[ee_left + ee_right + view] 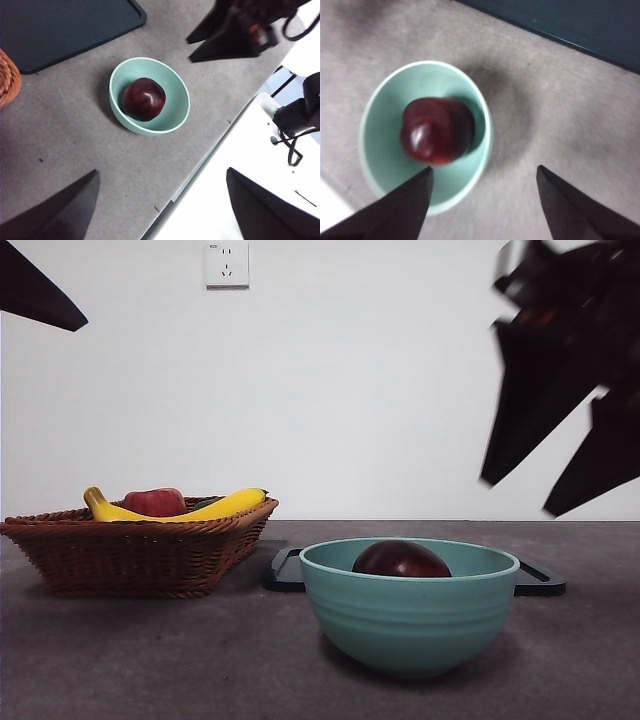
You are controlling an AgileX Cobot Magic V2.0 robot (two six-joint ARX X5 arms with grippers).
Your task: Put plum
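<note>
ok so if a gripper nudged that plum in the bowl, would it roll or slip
The plum is round and lies loose in the bowl, so a nudge would probably roll it, though the curved wall should bring it back. Its glossy skin looks slippery, so jaws may slide off. It seems firm, probably not fragile.

The plum [401,560] lies inside the bowl [410,615], which stands on the table [120,660] at the front, right of centre. A tray [540,580] lies flat on the table just behind the bowl, and a basket [135,550] stands to the left and somewhat farther back, holding a banana [215,508] and a second fruit [155,502]. The right gripper [565,440] hangs above and to the right of the bowl, apart from it, while the left gripper [160,210] is held high over the table's near edge.
</note>
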